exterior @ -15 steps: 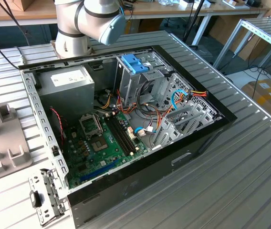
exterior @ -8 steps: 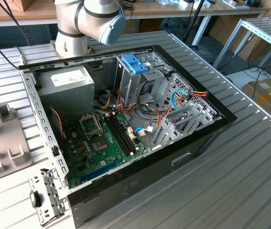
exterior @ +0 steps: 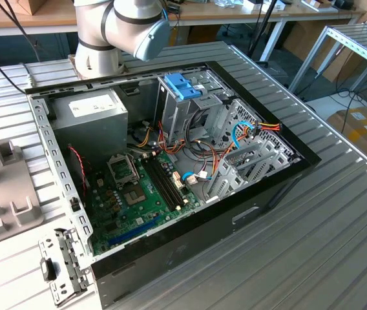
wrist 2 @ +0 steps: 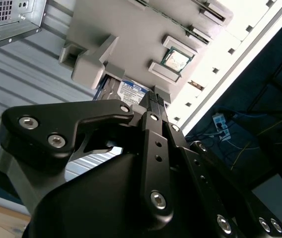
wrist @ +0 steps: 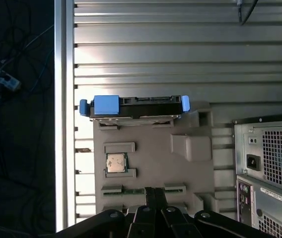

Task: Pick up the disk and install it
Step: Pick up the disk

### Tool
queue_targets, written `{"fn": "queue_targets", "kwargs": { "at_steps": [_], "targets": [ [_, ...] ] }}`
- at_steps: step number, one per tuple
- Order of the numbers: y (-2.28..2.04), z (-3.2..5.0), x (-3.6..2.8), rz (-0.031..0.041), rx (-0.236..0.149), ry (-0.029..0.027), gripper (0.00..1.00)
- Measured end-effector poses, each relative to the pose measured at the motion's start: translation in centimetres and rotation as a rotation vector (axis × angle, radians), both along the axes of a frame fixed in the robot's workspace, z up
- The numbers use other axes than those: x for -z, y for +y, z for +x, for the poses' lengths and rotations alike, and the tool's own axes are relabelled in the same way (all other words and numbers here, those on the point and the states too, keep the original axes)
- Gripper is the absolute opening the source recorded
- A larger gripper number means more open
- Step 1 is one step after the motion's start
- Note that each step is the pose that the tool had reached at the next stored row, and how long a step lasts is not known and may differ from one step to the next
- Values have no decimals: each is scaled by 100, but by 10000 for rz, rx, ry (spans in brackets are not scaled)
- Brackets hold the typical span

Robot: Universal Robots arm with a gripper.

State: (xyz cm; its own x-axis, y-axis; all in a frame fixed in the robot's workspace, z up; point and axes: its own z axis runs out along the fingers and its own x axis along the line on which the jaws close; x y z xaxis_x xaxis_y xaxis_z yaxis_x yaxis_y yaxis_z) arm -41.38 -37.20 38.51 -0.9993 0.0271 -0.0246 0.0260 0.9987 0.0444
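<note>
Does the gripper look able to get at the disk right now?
Probably yes: the disk stands on edge in the grey fixture with nothing over it; the gripper, shut, hangs apart from it.

Grey disk (wrist: pixel 136 102) with light-blue rails (wrist: pixel 105 104), apparently blue-labelled; pale grey holder (wrist: pixel 151 135); silver ribbed table (wrist: pixel 180 49); green motherboard (exterior: pixel 129 213).

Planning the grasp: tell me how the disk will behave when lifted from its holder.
The disk looks like a rigid metal slab, so probably stiff and heavy for its size. It stands on edge in the grey holder, so a sideways push could tip it. Its blue plastic rails may flex slightly.
</note>
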Motion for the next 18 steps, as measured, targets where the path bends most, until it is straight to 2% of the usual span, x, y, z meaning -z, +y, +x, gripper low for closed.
{"fn": "queue_targets", "kwargs": {
  "at_steps": [18],
  "targets": [
    [0, 0, 0, 0, -417, 0, 11]
  ]
}}
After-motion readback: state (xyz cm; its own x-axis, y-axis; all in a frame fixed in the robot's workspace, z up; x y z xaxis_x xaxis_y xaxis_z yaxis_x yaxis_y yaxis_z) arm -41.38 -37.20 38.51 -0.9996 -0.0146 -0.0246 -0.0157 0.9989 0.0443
